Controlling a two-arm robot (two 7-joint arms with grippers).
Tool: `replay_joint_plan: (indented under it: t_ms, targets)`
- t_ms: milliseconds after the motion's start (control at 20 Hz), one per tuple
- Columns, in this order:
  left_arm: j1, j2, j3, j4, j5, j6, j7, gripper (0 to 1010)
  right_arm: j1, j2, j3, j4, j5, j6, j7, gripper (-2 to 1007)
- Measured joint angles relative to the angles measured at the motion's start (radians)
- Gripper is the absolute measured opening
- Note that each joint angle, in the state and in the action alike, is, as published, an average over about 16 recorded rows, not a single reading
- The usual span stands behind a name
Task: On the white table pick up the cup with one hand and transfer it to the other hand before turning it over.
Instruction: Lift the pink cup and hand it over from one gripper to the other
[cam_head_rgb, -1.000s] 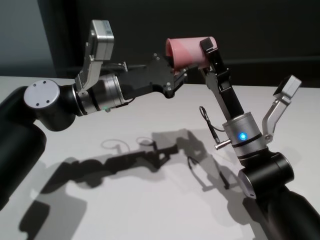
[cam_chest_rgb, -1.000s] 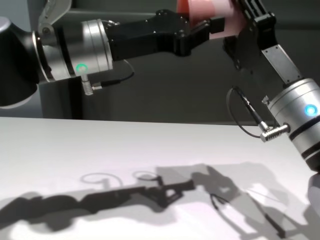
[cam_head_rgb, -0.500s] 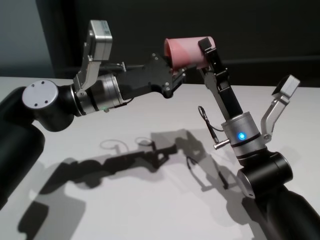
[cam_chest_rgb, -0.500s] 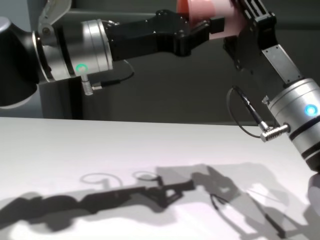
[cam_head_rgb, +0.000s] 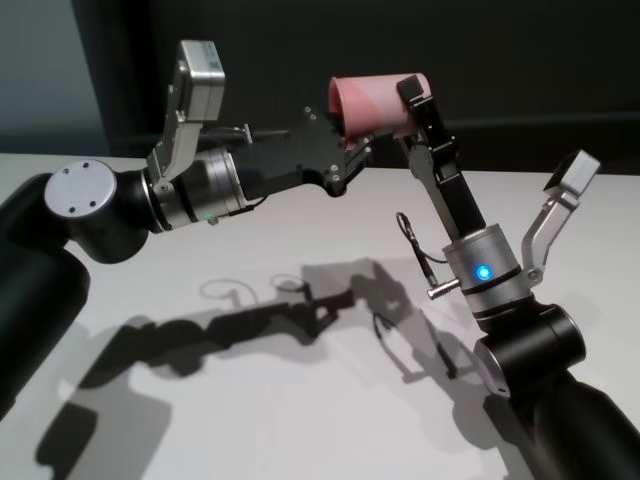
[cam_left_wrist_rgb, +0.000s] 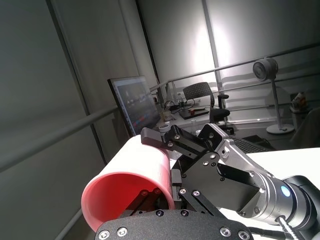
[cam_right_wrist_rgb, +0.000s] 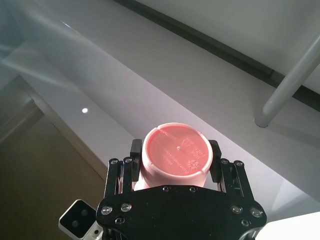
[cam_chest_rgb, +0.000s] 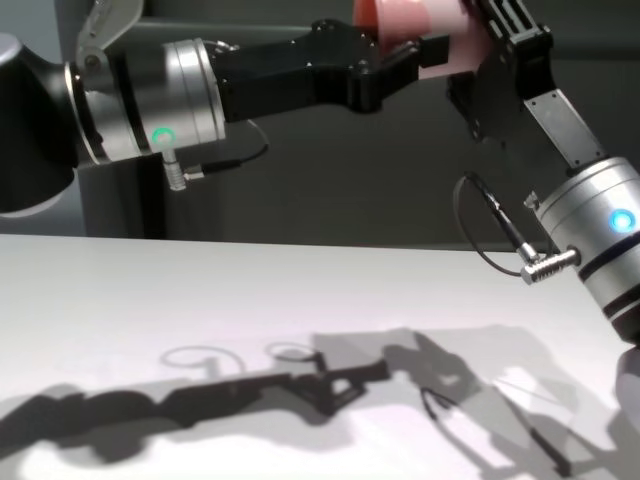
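The pink cup (cam_head_rgb: 372, 103) lies on its side high above the white table (cam_head_rgb: 250, 400). My left gripper (cam_head_rgb: 352, 140) comes in from the left and is shut on the cup's rim, with one finger (cam_left_wrist_rgb: 145, 196) inside the mouth. My right gripper (cam_head_rgb: 412, 104) reaches up from the right and is shut on the base end. In the right wrist view the cup's flat base (cam_right_wrist_rgb: 175, 161) sits between the two fingers (cam_right_wrist_rgb: 135, 150). The chest view shows the cup (cam_chest_rgb: 425, 25) at the top edge, between the left gripper (cam_chest_rgb: 405, 55) and the right gripper (cam_chest_rgb: 490, 35).
A dark wall stands behind the table's far edge (cam_head_rgb: 520, 172). A thin black cable (cam_head_rgb: 415, 245) loops off my right wrist. Both arms' shadows lie on the tabletop (cam_chest_rgb: 150, 300) below.
The fingers of my right gripper have drawn in slightly against the cup's base end. The cup and the left arm have held still.
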Motion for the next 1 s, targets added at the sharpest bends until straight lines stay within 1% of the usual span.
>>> replay_joint_plan:
  t_ms: [600, 800, 1000]
  targets:
    - [0.000, 0.000, 0.000, 0.000, 0.000, 0.000, 0.000, 52, 0.000, 0.000, 0.000, 0.000, -0.001, 0.001, 0.000, 756]
    - [0.000, 0.000, 0.000, 0.000, 0.000, 0.000, 0.000, 92, -0.001, 0.000, 0.000, 0.000, -0.001, 0.001, 0.000, 756]
    - [0.000, 0.000, 0.000, 0.000, 0.000, 0.000, 0.000, 171, -0.001, 0.000, 0.000, 0.000, -0.001, 0.001, -0.001, 756]
